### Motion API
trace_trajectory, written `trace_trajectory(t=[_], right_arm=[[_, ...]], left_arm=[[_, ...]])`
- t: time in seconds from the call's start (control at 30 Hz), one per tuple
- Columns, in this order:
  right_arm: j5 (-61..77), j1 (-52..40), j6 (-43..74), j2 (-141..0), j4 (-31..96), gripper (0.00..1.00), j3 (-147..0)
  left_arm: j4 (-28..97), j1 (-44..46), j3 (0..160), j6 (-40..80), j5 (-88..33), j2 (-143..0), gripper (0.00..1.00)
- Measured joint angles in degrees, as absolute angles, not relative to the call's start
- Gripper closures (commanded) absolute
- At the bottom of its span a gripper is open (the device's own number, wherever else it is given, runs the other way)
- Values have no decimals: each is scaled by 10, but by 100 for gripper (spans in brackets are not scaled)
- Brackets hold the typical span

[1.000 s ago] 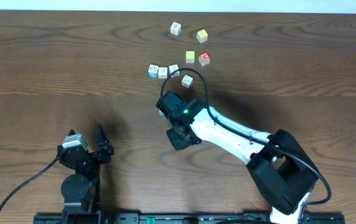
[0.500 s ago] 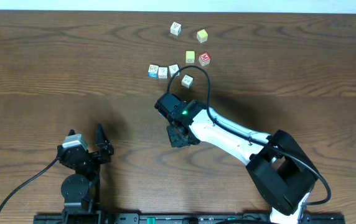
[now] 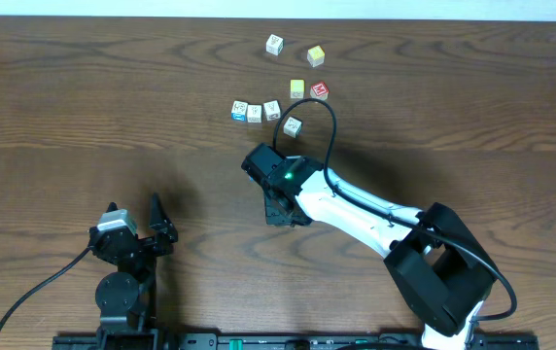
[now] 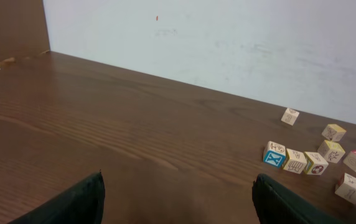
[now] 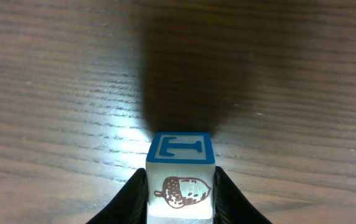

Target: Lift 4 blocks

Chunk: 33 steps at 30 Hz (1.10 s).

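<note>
In the right wrist view my right gripper (image 5: 180,190) is shut on a cream block (image 5: 180,163) with a blue T face and an acorn picture, one finger pressed to each side, just over the table. From overhead this gripper (image 3: 276,202) is at mid-table and hides that block. Three more cream blocks (image 3: 255,112) lie in a row beyond it, with another (image 3: 293,125) to their right and one (image 3: 274,44) farther back. The row (image 4: 295,161) also shows in the left wrist view. My left gripper (image 3: 134,214) stands open at the near left, nothing between its fingers (image 4: 81,199).
Two yellow-faced cubes (image 3: 316,55) (image 3: 297,88) and a red-topped cube (image 3: 319,90) sit among the blocks at the back. The right arm's black cable (image 3: 322,122) loops over the table close to the lone block. A pale wall (image 4: 228,43) bounds the far edge.
My right gripper has shifted slightly farther back with the T block, and its cable loop has swung right. The blocks on the table and the left arm have not moved.
</note>
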<state>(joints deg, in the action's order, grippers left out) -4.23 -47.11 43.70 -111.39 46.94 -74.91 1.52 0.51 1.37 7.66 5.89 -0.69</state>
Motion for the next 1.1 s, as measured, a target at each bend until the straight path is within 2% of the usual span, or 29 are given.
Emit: trace_trajectory(t=[0.07, 0.23, 0.3, 0.37, 0.47, 0.57, 0.83, 0.9, 1.1], right_arm=[[-48, -471, 444, -1114, 470, 41, -749], [-53, -471, 450, -1114, 471, 24, -749], [-54, -471, 450, -1114, 471, 24, -749], [-55, -471, 449, -1114, 471, 31, -749], [-55, -471, 450, -1114, 471, 35, -749], [-55, -471, 451, -1114, 471, 30, -749], [-63, -471, 450, -1114, 471, 32, -749], [-63, -471, 450, -1114, 471, 30, -749], [-76, -470, 435, -1114, 462, 10, -749]], left_arm=[[15, 5, 14, 77, 59, -7, 24], [15, 5, 14, 77, 59, -7, 23], [15, 5, 14, 77, 59, -7, 24], [15, 5, 14, 77, 59, -7, 23], [15, 5, 14, 77, 59, -7, 24], [15, 5, 14, 77, 59, -7, 23], [15, 5, 14, 77, 59, -7, 23], [15, 5, 14, 77, 59, -7, 23], [15, 5, 14, 77, 59, -7, 23]])
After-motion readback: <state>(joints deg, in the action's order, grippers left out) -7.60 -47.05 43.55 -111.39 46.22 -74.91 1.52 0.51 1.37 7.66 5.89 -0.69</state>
